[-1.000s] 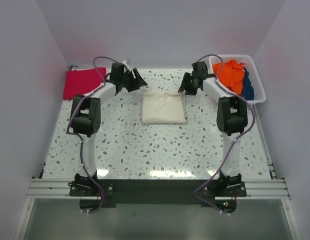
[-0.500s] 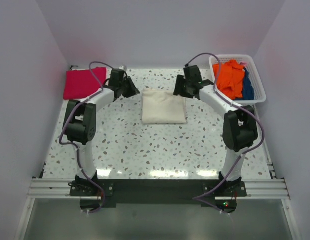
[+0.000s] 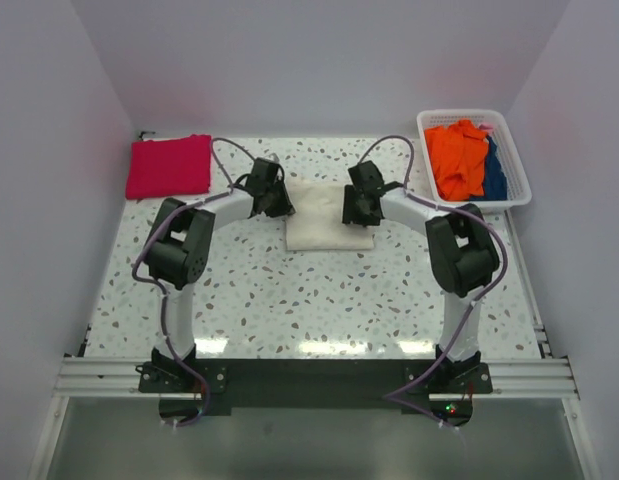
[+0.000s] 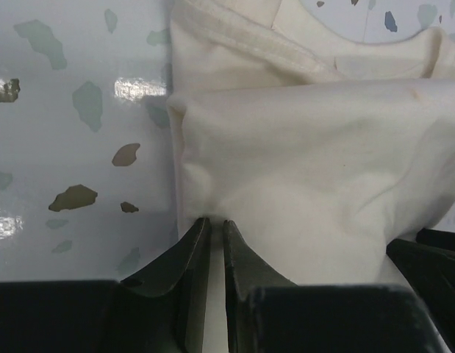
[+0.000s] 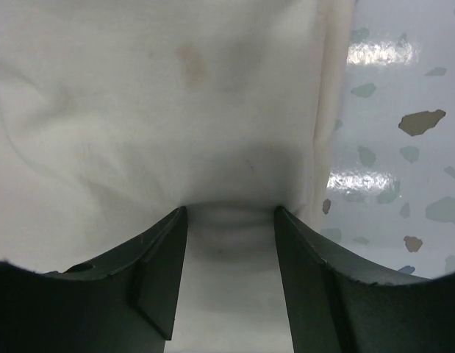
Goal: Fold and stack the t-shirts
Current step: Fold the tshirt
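Soft cream-white t-shirt [image 3: 327, 225], folded square, on speckled table [image 3: 289, 300]

We are wearing white arm tubes [image 3: 175, 318], bulky black joints [image 3: 179, 245], looping purple cables [image 3: 388, 139], a glossy black left gripper [image 4: 216, 222] and right gripper [image 5: 230, 210].

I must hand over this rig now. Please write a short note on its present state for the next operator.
Left gripper: closed, apparently pinching the left edge of the cream-white t-shirt.
Right gripper: open, fingers on that shirt, just inside its right edge.
Crimson-pink t-shirt: folded, at the table's far left corner.
Basket, far right: holds orange clothes and blue clothes.
Done: both shirts look folded.
Left: stack them.
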Controlling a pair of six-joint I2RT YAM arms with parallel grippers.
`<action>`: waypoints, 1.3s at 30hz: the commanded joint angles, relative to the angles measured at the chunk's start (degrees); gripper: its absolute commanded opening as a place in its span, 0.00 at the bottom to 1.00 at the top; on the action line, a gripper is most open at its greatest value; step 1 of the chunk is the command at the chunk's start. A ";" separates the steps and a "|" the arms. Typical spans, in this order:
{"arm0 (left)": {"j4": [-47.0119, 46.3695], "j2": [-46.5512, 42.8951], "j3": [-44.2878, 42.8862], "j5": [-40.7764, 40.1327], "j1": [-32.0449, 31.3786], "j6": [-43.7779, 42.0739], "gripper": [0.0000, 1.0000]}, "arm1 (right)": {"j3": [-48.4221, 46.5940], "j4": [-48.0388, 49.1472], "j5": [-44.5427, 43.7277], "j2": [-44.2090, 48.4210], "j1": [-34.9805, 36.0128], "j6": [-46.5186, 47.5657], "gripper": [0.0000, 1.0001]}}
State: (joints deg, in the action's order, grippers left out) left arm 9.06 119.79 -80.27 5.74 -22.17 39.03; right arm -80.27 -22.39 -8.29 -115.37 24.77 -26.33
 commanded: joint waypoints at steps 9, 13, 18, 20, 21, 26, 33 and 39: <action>-4.66 -19.13 27.34 -4.16 -4.81 7.46 0.15 | 21.97 -1.78 -1.82 12.52 9.58 -2.14 0.55; -4.14 -30.89 36.57 -3.89 -5.34 7.82 0.18 | 27.00 -2.04 -0.06 19.12 16.08 -4.96 0.55; 0.95 -36.03 34.75 -5.56 -5.34 3.87 0.24 | 25.53 -6.69 -3.20 27.38 16.27 -5.76 0.59; 2.10 -34.98 32.12 -7.49 -5.25 2.20 0.26 | 23.68 -7.58 -6.98 29.85 16.10 -4.62 0.64; 2.97 -34.28 31.32 -7.76 -5.16 1.67 0.26 | 21.84 -7.67 -9.09 29.85 15.66 -4.18 0.65; 3.16 -29.71 27.71 -7.76 -5.25 -0.17 0.26 | 16.82 -5.74 -8.14 24.17 10.83 -0.75 0.64; 3.95 -23.12 21.65 -9.78 -5.07 -1.32 0.26 | 11.46 -1.16 -3.40 14.85 6.96 1.72 0.61; 4.57 -16.70 15.50 -10.22 -5.16 -1.06 0.25 | 7.50 0.06 -2.08 10.52 5.20 1.37 0.51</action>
State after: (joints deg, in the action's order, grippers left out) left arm 14.06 101.89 -61.41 -2.87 -27.46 39.27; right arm -69.23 -25.23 -11.53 -105.10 30.59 -25.56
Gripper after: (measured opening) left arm 0.252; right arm 0.522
